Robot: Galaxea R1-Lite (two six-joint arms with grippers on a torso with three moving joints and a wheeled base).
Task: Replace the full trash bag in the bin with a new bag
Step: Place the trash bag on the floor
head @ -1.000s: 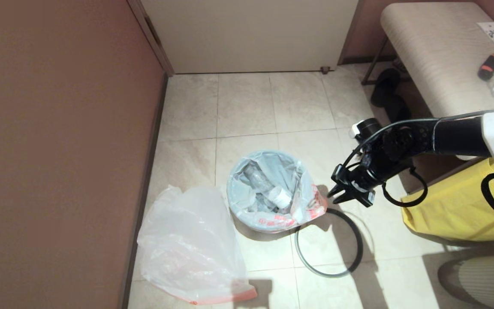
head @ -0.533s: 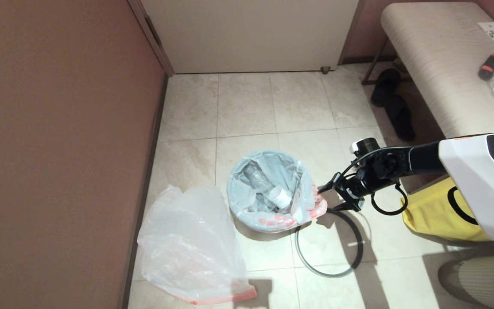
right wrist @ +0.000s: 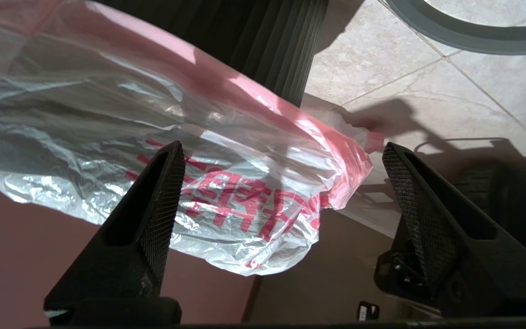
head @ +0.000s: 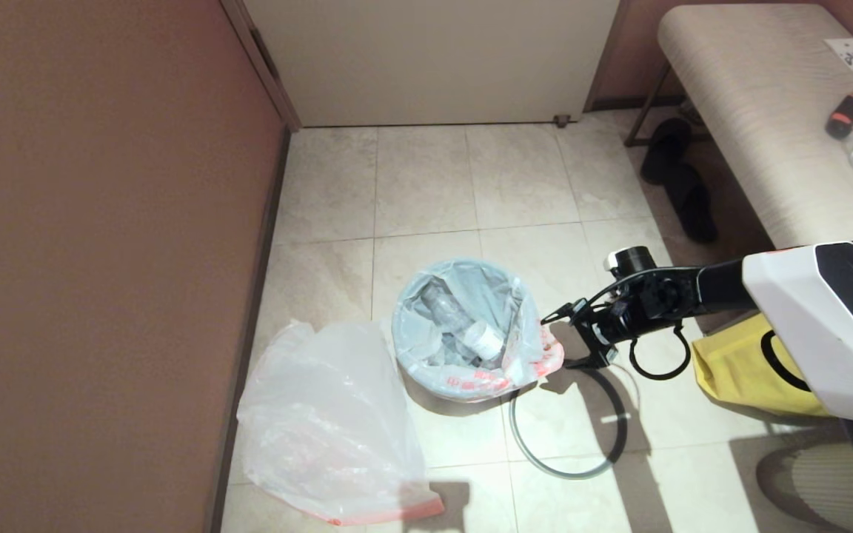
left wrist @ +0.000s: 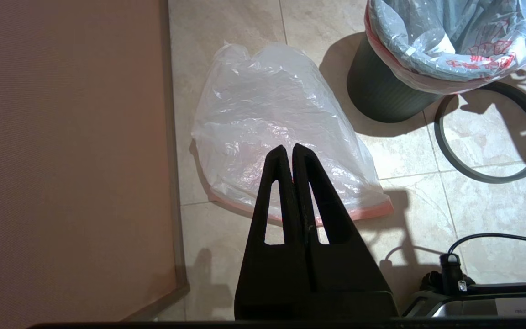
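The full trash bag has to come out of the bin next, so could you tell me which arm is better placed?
Right. Its open pincer is beside the full trash bag; the left pincer is shut, away.

The head view looks down at the floor; both wrist views look closer; all share the bin (head: 463, 333).

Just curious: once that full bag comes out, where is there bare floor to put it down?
Open tiles lie between the bin and the white door. It is crowded nearer: the new bag by the wall, the grey hoop, the right end effector and the yellow bag.
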